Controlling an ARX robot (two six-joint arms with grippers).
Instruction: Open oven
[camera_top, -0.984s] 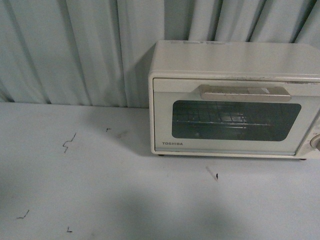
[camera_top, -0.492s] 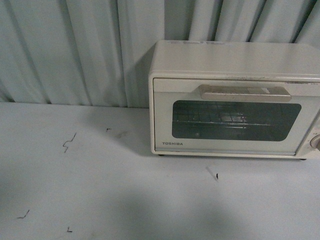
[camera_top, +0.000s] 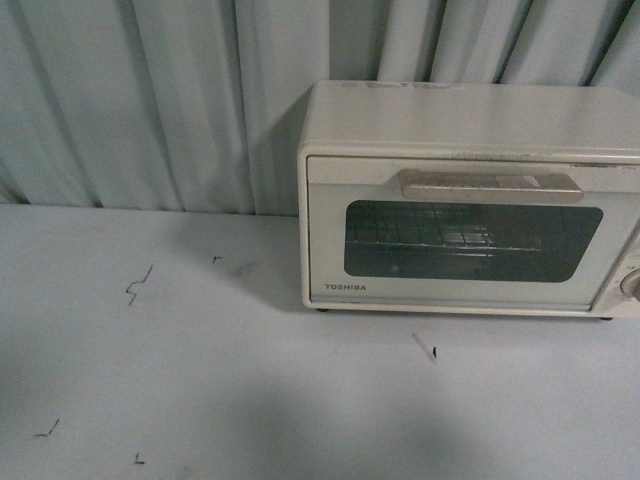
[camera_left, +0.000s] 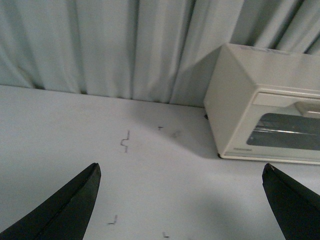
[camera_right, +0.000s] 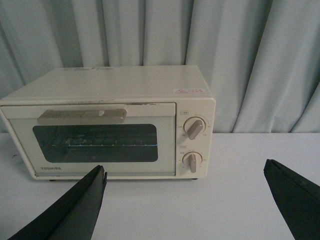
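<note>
The cream-white TOSHIBA oven (camera_top: 470, 200) stands at the back right of the white table, its door shut. Its bar handle (camera_top: 490, 186) runs across the top of the door above the dark glass window (camera_top: 470, 240), with the wire rack visible behind the glass. Neither gripper shows in the front view. The left gripper (camera_left: 182, 172) is open and empty, well short of the oven (camera_left: 265, 105). The right gripper (camera_right: 185, 172) is open and empty, facing the oven (camera_right: 107, 125), its handle (camera_right: 82, 115) and two round knobs (camera_right: 194, 129).
A pleated pale curtain (camera_top: 150, 100) hangs right behind the table. The white tabletop (camera_top: 200, 380) carries small dark marks (camera_top: 137, 287) at left and front. One knob's edge (camera_top: 632, 283) shows at the front view's right border.
</note>
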